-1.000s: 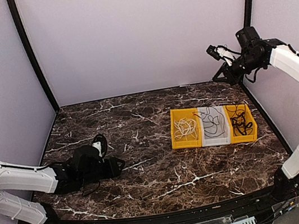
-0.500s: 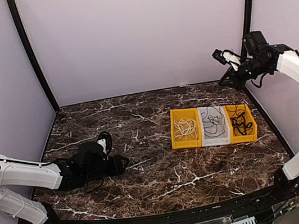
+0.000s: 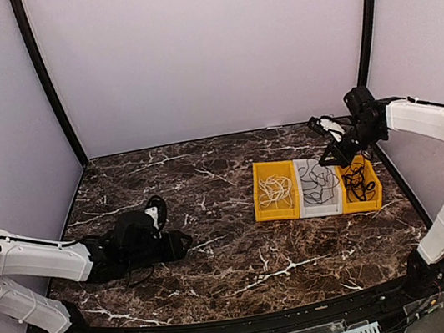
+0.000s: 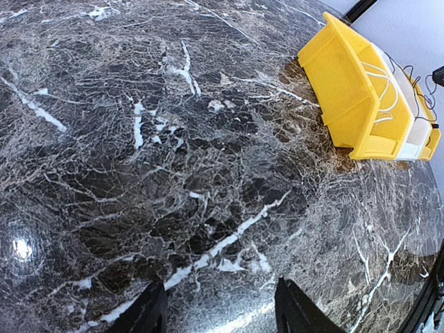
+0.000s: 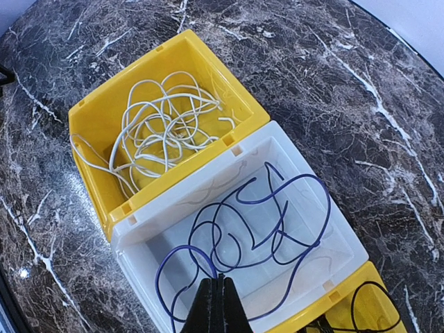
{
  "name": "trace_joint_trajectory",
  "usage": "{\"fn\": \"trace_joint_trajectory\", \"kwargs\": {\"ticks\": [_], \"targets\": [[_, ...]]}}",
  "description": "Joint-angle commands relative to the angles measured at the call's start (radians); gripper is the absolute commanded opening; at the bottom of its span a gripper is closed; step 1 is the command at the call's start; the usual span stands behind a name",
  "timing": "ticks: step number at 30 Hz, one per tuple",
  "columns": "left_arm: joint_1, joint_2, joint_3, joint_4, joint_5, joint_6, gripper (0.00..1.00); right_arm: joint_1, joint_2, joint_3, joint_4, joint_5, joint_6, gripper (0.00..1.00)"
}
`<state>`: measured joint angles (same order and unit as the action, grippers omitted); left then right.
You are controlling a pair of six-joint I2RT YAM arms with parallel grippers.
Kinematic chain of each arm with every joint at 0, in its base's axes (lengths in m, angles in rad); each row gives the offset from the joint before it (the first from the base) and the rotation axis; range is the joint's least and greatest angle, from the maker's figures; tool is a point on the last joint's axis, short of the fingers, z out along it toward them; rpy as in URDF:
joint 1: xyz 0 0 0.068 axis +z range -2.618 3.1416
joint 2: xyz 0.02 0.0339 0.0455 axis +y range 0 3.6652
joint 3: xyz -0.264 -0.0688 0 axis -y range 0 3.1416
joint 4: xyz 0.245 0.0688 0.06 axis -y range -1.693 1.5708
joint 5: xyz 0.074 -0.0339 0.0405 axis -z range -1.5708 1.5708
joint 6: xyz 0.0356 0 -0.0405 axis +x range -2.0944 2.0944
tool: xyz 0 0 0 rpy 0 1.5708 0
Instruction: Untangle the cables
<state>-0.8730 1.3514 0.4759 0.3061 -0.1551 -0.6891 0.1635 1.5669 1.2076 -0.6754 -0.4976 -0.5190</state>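
Three bins stand in a row right of centre. A white cable (image 5: 163,128) lies coiled in the left yellow bin (image 3: 277,207). A dark blue cable (image 5: 277,222) loops in the middle white bin (image 3: 322,208). A black cable (image 3: 358,183) fills the right yellow bin (image 3: 373,203). My right gripper (image 5: 220,279) is shut and empty over the dark blue cable, just above the white bin; it also shows in the top view (image 3: 330,156). My left gripper (image 4: 220,312) is open and empty, low over bare marble at the left (image 3: 185,242).
The dark marble table (image 3: 238,265) has purple walls behind and at both sides. My left arm lies low along the table's left part. In the left wrist view the yellow bin (image 4: 354,97) is far off at the upper right.
My right gripper has come down from high at the back right to just over the white bin. My left arm has shifted slightly to the right, then stayed still.
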Motion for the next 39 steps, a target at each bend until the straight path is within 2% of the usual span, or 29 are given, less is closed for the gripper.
{"fn": "trace_joint_trajectory", "kwargs": {"ticks": [1, 14, 16, 21, 25, 28, 30, 31, 32, 36, 39], "targets": [[0.004, 0.008, 0.012, 0.008, 0.007, -0.009, 0.55, 0.008, 0.055, -0.011, 0.109, -0.016, 0.032, 0.00], [0.004, 0.034, 0.026, 0.010, 0.007, -0.006, 0.55, 0.069, 0.260, 0.072, 0.200, 0.095, 0.093, 0.01], [0.004, 0.035, 0.030, 0.002, 0.003, -0.004, 0.55, 0.075, 0.249, 0.072, 0.194, 0.111, 0.098, 0.14], [0.003, 0.023, 0.050, -0.041, -0.027, 0.021, 0.56, 0.074, 0.151, 0.059, 0.159, 0.174, 0.105, 0.31], [0.005, 0.009, 0.128, -0.145, -0.086, 0.084, 0.59, 0.065, 0.062, 0.049, 0.123, 0.214, 0.109, 0.42], [0.016, -0.011, 0.193, -0.248, -0.139, 0.138, 0.67, 0.037, -0.012, 0.028, 0.123, 0.209, 0.138, 0.52], [0.034, -0.023, 0.245, -0.290, -0.145, 0.168, 0.71, 0.012, -0.072, -0.001, 0.148, 0.213, 0.158, 0.65], [0.049, -0.026, 0.279, -0.326, -0.139, 0.178, 0.73, -0.001, -0.109, -0.022, 0.166, 0.219, 0.167, 0.85], [0.058, -0.029, 0.297, -0.342, -0.134, 0.200, 0.74, -0.010, -0.147, -0.044, 0.185, 0.226, 0.172, 0.97], [0.108, -0.036, 0.408, -0.448, -0.147, 0.264, 0.81, -0.044, -0.335, -0.166, 0.289, 0.277, 0.219, 0.99], [0.133, -0.054, 0.475, -0.497, -0.178, 0.316, 0.88, -0.048, -0.452, -0.260, 0.406, 0.408, 0.343, 0.99]]}}
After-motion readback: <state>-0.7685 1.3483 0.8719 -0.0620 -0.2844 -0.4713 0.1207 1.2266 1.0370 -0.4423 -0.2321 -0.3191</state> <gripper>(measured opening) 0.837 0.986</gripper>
